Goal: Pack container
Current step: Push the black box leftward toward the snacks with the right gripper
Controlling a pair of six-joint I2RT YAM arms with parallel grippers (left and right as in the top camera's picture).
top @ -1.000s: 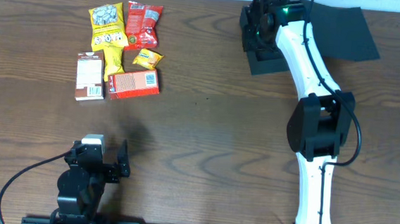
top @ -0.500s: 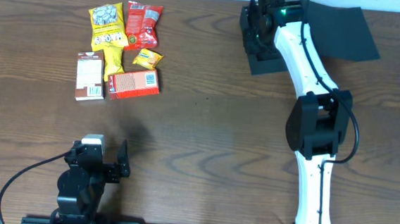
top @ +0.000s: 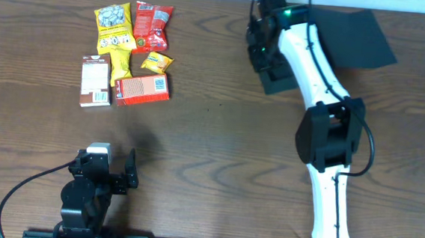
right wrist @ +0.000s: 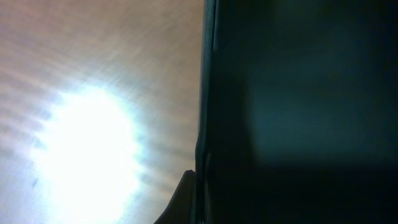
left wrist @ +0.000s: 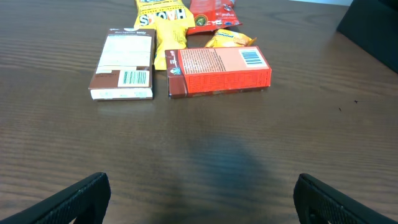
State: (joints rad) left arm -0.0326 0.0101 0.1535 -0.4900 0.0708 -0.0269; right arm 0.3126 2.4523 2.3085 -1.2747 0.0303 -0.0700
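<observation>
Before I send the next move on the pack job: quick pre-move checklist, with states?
1. Grip: right tool shut on container wall, box has shifted with it: ok.
2. flap lid open, laid back: ok.
3. Inside of container free: cannot tell, right arm covers it.
4. left tool open, holding nothing: ok.
5. snacks clustered apart from container, nothing on top of them: ok.
</observation>
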